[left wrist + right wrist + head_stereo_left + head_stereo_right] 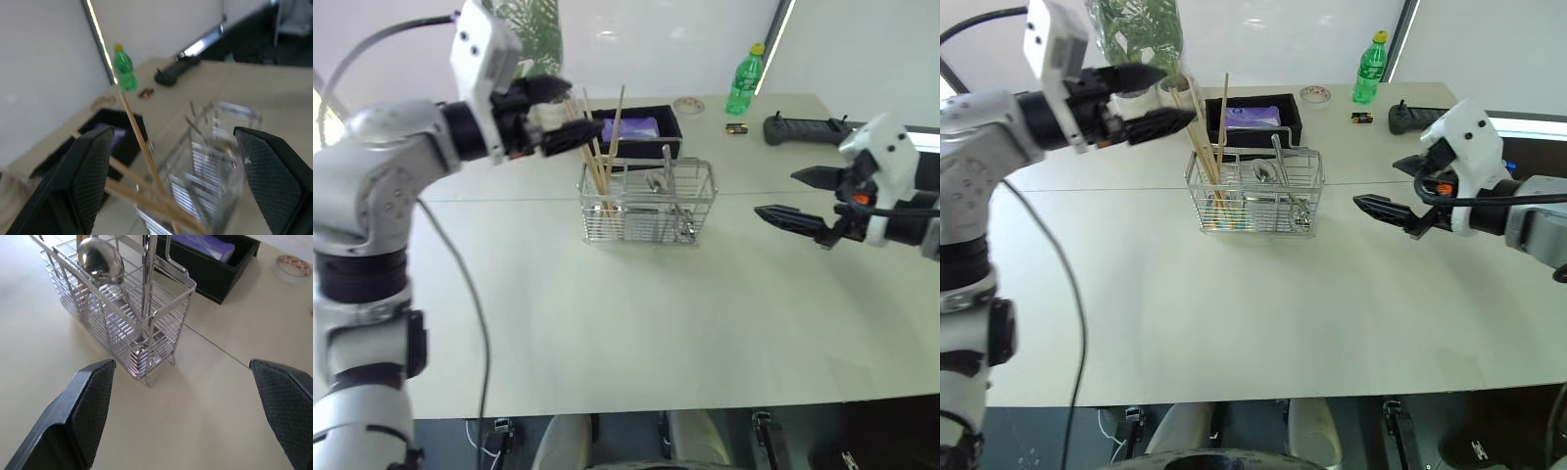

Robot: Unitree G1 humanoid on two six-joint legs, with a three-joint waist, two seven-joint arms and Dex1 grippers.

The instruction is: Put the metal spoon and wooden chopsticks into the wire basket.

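Observation:
The wire basket stands on the pale table, a little beyond its middle. Several wooden chopsticks lean upright in its left end, tips sticking out above the rim. The metal spoon rests inside, bowl up near the wire handle. My left gripper is open just left of the chopsticks' upper ends, holding nothing; its wrist view looks past the chopsticks into the basket. To the basket's right my right gripper hovers open and empty, pointing at it.
A black tray with a purple object sits just behind the basket. Farther back are a green bottle, a tape roll, a small dark item and a black controller. A plant stands at the back left.

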